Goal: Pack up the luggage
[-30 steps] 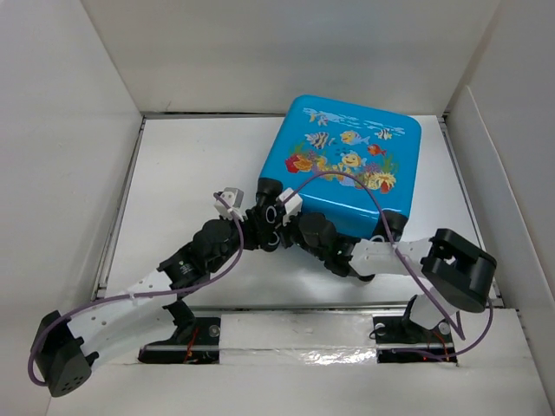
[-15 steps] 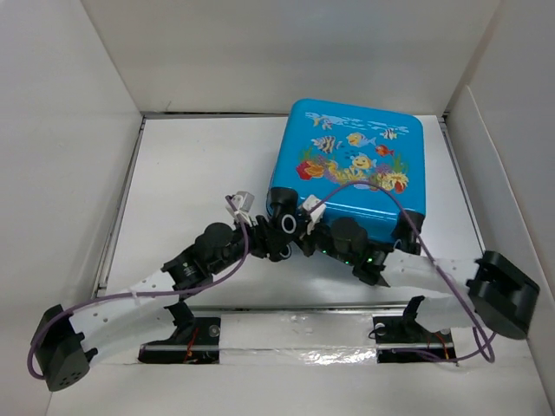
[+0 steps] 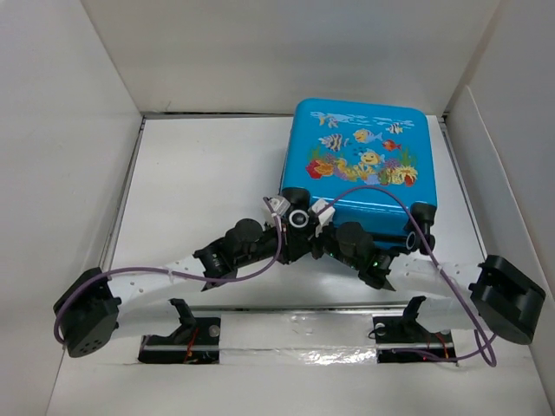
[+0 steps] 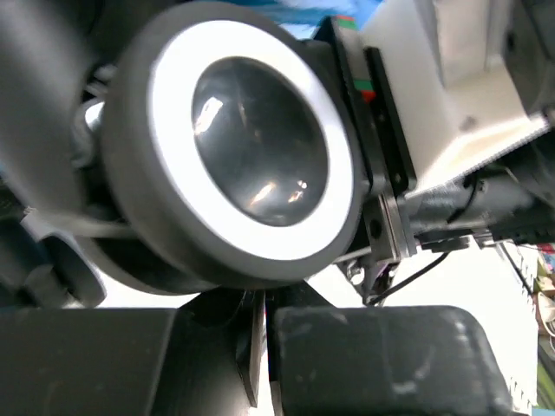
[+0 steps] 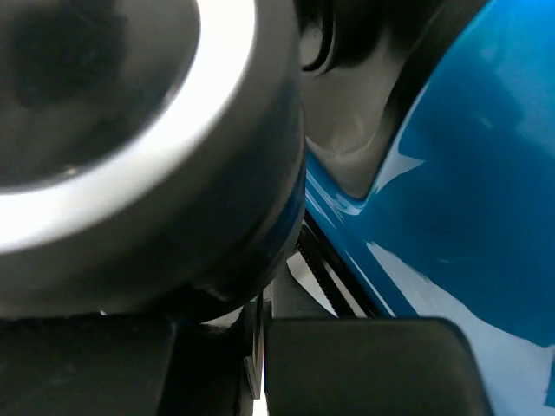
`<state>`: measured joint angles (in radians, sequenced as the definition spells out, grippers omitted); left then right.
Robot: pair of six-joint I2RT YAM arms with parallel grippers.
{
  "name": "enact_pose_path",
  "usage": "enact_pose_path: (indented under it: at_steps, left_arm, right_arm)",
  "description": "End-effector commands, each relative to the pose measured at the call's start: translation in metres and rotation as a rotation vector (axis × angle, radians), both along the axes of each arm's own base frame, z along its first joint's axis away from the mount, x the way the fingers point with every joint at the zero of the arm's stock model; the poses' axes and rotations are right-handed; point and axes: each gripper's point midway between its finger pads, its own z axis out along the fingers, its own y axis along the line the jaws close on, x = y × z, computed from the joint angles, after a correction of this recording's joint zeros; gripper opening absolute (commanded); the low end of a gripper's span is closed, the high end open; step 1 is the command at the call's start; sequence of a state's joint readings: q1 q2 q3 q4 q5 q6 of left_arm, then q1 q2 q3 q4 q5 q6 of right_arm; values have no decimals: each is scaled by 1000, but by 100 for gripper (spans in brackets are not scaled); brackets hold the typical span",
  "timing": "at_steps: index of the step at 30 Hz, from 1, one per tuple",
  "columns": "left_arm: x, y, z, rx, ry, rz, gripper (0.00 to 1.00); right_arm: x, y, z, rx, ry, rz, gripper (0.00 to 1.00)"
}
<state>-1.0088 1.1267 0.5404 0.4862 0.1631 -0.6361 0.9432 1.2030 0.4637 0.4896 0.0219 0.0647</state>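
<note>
The left arm [image 3: 156, 279] is bent out to its own side at the elbow and stretched low toward the centre, and the right arm [image 3: 438, 264] is mirrored opposite it. The left gripper [image 3: 282, 218] and the right gripper [image 3: 317, 224] are held close together, almost tip to tip. The left fingers [image 4: 373, 360] and the right fingers [image 5: 355, 364] are seen pressed together, with only a thin seam between each pair.

Glossy, seemingly hard-plastic luggage [image 3: 360, 165]; matt table [image 3: 199, 173]
</note>
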Motion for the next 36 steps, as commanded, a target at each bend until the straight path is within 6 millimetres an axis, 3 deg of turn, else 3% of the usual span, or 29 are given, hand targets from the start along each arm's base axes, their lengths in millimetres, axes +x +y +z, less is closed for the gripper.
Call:
enact_pose_path:
  at_steps: [1,2,3,5,6,7,8,9,10,11,12,13,14,15,17,18,21,26,27,32,36]
  left_arm:
    - [-33,-19,156,-472,-209,-164,0]
    - [-36,-15,157,-481,-207,-169,0]
    - [-36,-15,153,-470,-198,-167,0]
    - [-35,-9,153,-456,-199,-146,0]
    - [-32,-6,144,-427,-183,-117,0]
    - [-30,-2,141,-407,-192,-100,0]
    - [-30,7,147,-411,-210,-73,1]
    - [-26,13,133,-351,-189,-40,7]
    - [-16,22,128,-323,-186,34,24]
    - [-14,34,134,-326,-194,78,32]
    - [-9,43,114,-250,-162,120,38]
    - [0,54,108,-223,-161,192,44]
    - [2,65,110,-225,-168,228,45]
    - [3,73,90,-159,-142,252,46]
    - [12,94,80,-137,-125,349,46]
    - [14,100,62,-99,-107,369,45]
    - [23,114,42,-62,-91,429,42]
    - [34,111,21,-12,-59,433,37]
    - [38,111,22,-16,-60,444,36]
    - [45,104,18,-9,-69,445,35]
    - [53,104,34,-55,-96,470,35]
  right_arm:
    - [-56,72,44,185,-8,241,0]
    - [-56,76,42,199,-2,238,0]
    - [-62,83,53,259,-6,241,0]
    - [-55,82,50,268,-1,165,0]
    - [-55,80,46,258,19,139,5]
    - [-52,75,41,243,26,91,15]
    - [-55,73,38,230,34,83,36]
    - [-55,65,35,202,48,67,46]
    - [-56,61,34,188,48,50,53]
    - [-60,57,33,175,47,46,64]
    - [-59,50,28,144,53,28,69]
    - [-58,43,35,151,44,10,72]
    - [-58,40,37,146,43,4,79]
    - [-61,36,32,112,50,3,81]
    - [-61,30,38,110,44,-10,87]
    - [-64,28,36,86,50,-7,89]
    - [-67,21,34,51,58,-34,95]
    - [-53,11,43,40,47,-140,100]
    - [-50,9,42,27,49,-161,100]
    - [-32,18,75,65,13,-252,100]
    - [-22,28,90,83,-2,-293,100]
